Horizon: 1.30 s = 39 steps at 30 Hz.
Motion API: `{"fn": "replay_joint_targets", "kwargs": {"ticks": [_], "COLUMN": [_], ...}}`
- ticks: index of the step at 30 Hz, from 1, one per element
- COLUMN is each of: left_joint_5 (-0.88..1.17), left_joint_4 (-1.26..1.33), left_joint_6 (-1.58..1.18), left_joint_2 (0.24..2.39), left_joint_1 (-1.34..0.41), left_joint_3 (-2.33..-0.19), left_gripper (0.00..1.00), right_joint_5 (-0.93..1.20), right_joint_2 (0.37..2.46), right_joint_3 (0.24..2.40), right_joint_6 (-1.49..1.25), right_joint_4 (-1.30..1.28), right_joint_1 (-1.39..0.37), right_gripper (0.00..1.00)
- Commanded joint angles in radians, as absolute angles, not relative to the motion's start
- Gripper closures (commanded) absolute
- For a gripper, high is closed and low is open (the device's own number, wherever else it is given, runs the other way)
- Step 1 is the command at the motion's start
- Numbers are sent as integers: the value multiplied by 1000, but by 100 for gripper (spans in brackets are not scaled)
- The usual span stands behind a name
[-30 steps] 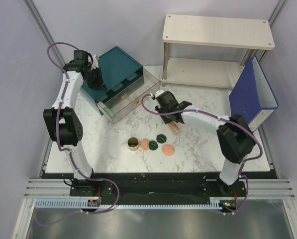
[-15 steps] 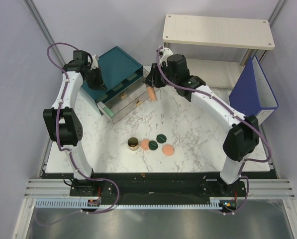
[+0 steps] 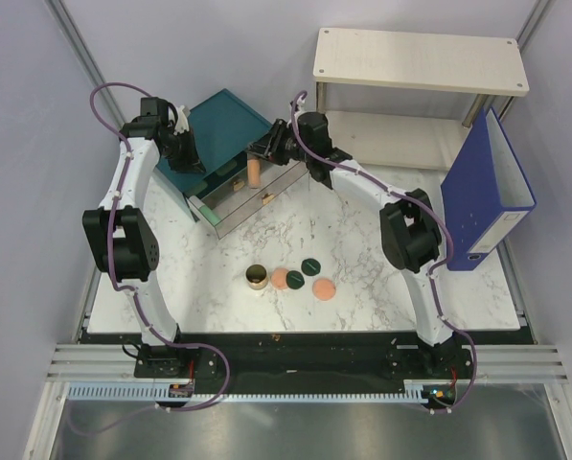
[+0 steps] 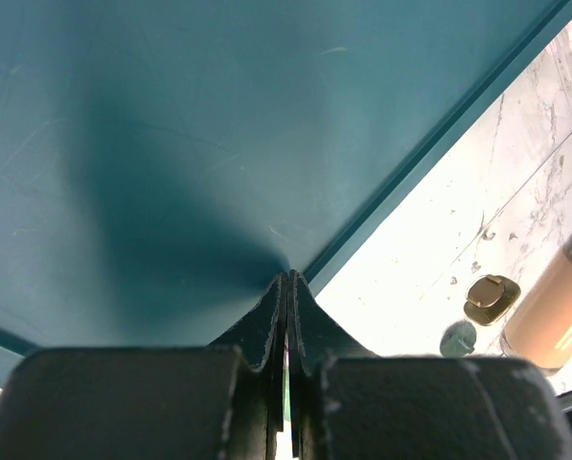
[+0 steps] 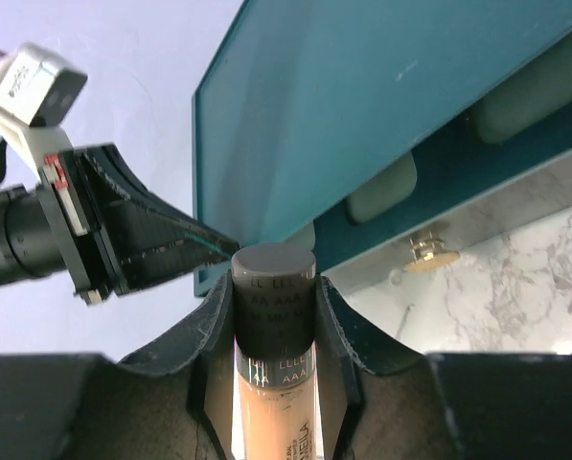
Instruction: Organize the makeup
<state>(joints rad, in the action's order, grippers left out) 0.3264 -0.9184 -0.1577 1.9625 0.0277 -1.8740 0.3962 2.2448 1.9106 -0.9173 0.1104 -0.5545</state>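
Observation:
My right gripper point(image 3: 263, 153) is shut on a clear tube of peach liquid with a dark cap point(image 3: 255, 172), held upright above the open clear drawer point(image 3: 230, 213) of the teal drawer box point(image 3: 223, 125). In the right wrist view the jaws point(image 5: 274, 287) clamp the tube's cap point(image 5: 274, 316). My left gripper point(image 3: 187, 156) is shut on nothing, its fingertips at the box's thin teal top panel point(image 4: 171, 144). On the marble lie a gold-lidded jar point(image 3: 257, 277), two peach discs point(image 3: 280, 279) point(image 3: 323, 288) and two dark green compacts point(image 3: 294, 279) point(image 3: 311, 265). Pale green items point(image 5: 381, 187) sit in an upper drawer.
A big blue binder point(image 3: 482, 187) stands at the right edge. A pale wooden two-level shelf point(image 3: 420, 59) stands at the back right. The open drawer has a gold knob point(image 5: 429, 257). The left gripper's fingers point(image 5: 142, 244) show to the left of the tube.
My right gripper has lifted the tube from the middle of the table and carried it back and left to above the open drawer. The left arm has not moved.

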Motion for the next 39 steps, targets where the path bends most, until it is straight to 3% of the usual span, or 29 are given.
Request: {"fn": "replay_joint_targets", "kwargs": {"ticks": [1,4,10,13,18,21,29,32,39], "left_joint_5": [307,304,305,302,301,299,301,296,290], "left_joint_4": [-1078,-1078,-1078,-1077,-1078,-1078,-1080,-1080,-1081], "left_joint_6": [-115,-115,-114,-114,-114,-114,-115,-114,-112], "left_joint_2": [2034,2037,2040,2040,2040,2042,2045,2042,2040], "left_joint_1": [20,20,20,20,21,20,21,20,20], "left_joint_3": [-1810,-1812,-1812,-1813,-1812,-1816,-1829,-1833,-1827], "left_gripper": [98,98,98,98,98,98,98,98,98], "right_joint_5": [376,365,305,269,255,238,236,279,325], "right_joint_2": [2256,2270,2234,2209,2214,2206,2070,1979,1775], "right_joint_3": [2019,2029,1982,1962,1968,1971,1985,1895,1555], "right_joint_6": [-991,-968,-885,-850,-838,-830,-732,-726,-693], "right_joint_4": [210,157,28,-26,-64,-64,-69,-66,-70], "right_joint_1": [-558,-558,-560,-560,-560,-558,-552,-542,-534], "right_gripper": [100,96,59,48,45,36,41,46,45]}}
